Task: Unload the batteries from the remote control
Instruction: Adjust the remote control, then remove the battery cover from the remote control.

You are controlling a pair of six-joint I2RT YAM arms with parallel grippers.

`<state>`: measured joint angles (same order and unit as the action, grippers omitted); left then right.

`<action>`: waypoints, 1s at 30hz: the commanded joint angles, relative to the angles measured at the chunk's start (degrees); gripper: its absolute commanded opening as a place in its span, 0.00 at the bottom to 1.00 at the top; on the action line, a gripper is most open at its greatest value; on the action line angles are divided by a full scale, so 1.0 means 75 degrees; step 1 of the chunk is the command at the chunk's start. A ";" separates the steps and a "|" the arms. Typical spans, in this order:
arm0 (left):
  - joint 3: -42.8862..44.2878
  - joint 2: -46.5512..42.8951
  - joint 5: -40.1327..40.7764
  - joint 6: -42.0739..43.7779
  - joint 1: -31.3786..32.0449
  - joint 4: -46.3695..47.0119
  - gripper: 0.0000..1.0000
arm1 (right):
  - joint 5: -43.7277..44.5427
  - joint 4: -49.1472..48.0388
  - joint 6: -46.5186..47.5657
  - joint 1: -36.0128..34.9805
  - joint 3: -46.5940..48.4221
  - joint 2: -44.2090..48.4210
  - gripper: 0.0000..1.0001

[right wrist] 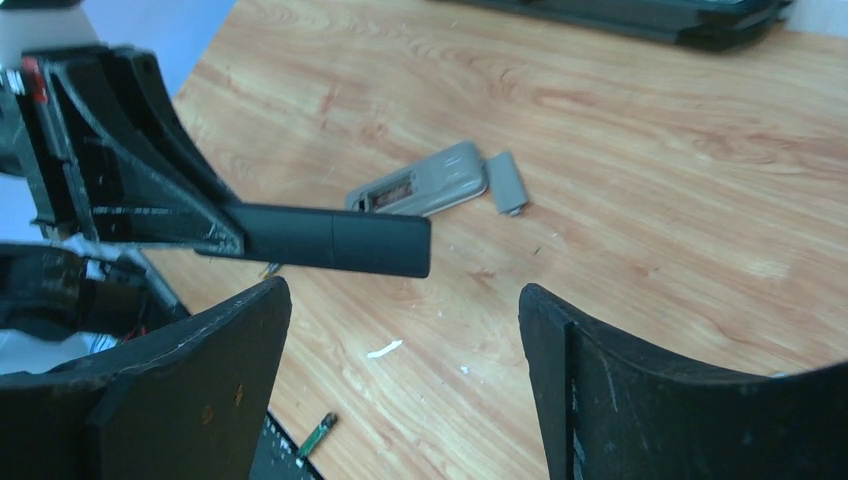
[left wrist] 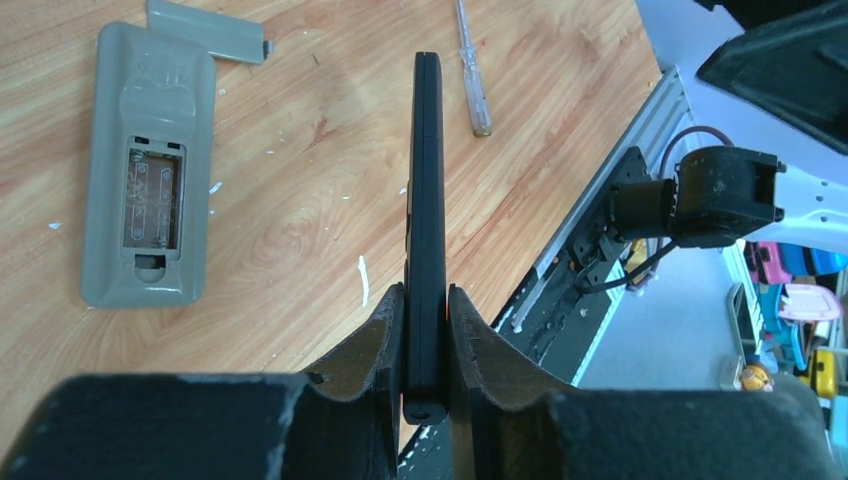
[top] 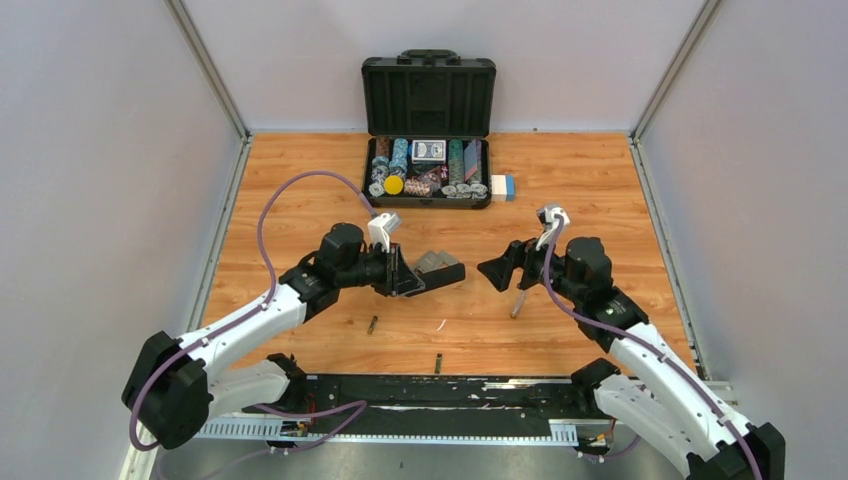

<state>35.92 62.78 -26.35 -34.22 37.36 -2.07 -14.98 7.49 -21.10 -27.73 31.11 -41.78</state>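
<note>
Batteries (top: 372, 324), slim dark cylinders, are lying loose on the wood-grain table (top: 600, 180), below both grippers. The left gripper (left wrist: 425, 300) is clamping a flat matte-black remote control (left wrist: 427, 180) edge-on at one end. Its free end is pointing toward the right gripper (right wrist: 402, 290), whose worn black jaws are standing wide apart.

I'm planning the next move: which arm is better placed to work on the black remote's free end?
Probably right: the right end effector is open, empty, facing the black remote that the left end effector clamps.
</note>
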 commanded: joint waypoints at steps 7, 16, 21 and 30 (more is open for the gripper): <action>0.0604 0.0464 -0.1313 0.0486 0.0012 0.0190 0.00 | -0.2421 -0.0146 -0.0128 -0.0031 0.0461 -0.1777 0.84; 0.0548 0.0379 -0.1722 0.0118 0.0011 0.0621 0.00 | -0.3123 -0.0679 -0.0210 -0.0033 0.0309 -0.2288 0.84; 0.0524 0.0458 -0.2099 0.0015 0.0015 0.0878 0.00 | -0.3314 -0.0880 -0.0273 -0.0030 0.0190 -0.2299 0.80; 0.0437 0.0539 -0.2543 -0.0115 0.0014 0.1229 0.00 | -0.3451 -0.1137 -0.0307 -0.0030 0.0119 -0.2295 0.61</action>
<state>38.22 66.48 -41.67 -34.26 37.36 2.74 -38.92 3.64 -22.87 -27.73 32.25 -58.92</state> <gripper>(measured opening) 0.247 0.644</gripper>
